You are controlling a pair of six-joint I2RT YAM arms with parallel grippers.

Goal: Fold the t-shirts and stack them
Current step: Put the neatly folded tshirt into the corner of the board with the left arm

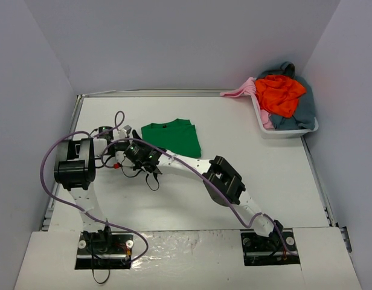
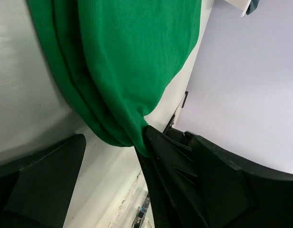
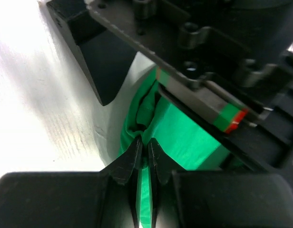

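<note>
A bright green t-shirt (image 1: 172, 138) lies folded on the white table, left of centre. Both grippers crowd its left edge. My right gripper (image 1: 136, 151) is shut on a bunched fold of the green t-shirt (image 3: 184, 142), and its thin fingertips (image 3: 135, 151) pinch the cloth between them. My left gripper (image 2: 113, 138) stands wide open just under the hanging green cloth (image 2: 132, 61); a cloth corner rests against its right finger (image 2: 184, 180). More t-shirts sit heaped in the tub: orange-red (image 1: 281, 93), pale pink (image 1: 240, 90) and grey-blue (image 1: 301, 112).
The white plastic tub (image 1: 282, 134) stands at the back right corner against the wall. Grey walls enclose the table on three sides. The right arm (image 1: 225, 178) stretches diagonally across the table's middle. Cables (image 1: 50, 163) loop around the left arm.
</note>
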